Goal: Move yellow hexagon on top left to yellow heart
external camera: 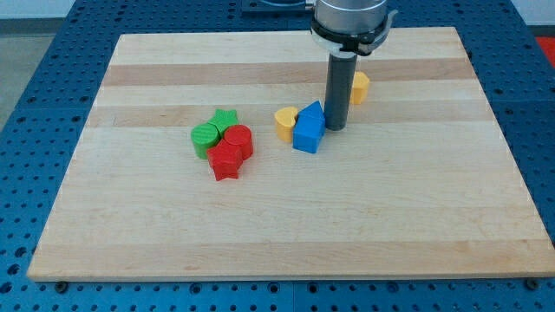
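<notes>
A yellow block (pixel 359 87), probably the hexagon, lies near the view's top right and is partly hidden behind my rod. The yellow heart (pixel 284 123) lies at the middle of the board and touches the left side of a blue block (pixel 309 130). My tip (pixel 336 128) rests on the board right against the blue block's right side. It is below and to the left of the yellow hexagon and a short way right of the heart, with the blue block between them.
A cluster lies left of centre: a green star (pixel 225 120), a green round block (pixel 205 135), a red round block (pixel 239 139) and a red star (pixel 225 160). The wooden board (pixel 277 234) sits on a blue perforated table (pixel 35 104).
</notes>
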Controlling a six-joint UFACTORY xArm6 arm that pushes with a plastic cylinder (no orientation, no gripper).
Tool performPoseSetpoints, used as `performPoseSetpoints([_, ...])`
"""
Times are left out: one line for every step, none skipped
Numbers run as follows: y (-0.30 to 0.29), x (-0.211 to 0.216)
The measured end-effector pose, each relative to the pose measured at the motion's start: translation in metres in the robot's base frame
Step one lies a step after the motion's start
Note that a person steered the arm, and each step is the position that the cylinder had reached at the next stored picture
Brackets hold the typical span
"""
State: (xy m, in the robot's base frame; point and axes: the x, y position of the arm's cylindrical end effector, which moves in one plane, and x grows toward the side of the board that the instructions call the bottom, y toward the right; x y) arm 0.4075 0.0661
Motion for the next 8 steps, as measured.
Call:
performPoseSetpoints([0.036,-0.033])
performPoseSetpoints([0.064,-0.067])
performPoseSetpoints([0.078,-0.092])
performPoseSetpoints([0.054,-0.101])
performPoseSetpoints([0.012,-0.101])
performPoseSetpoints([-0.024,-0.099])
performPoseSetpoints([-0.051,-0.079])
performPoseSetpoints([-0.06,-0.057])
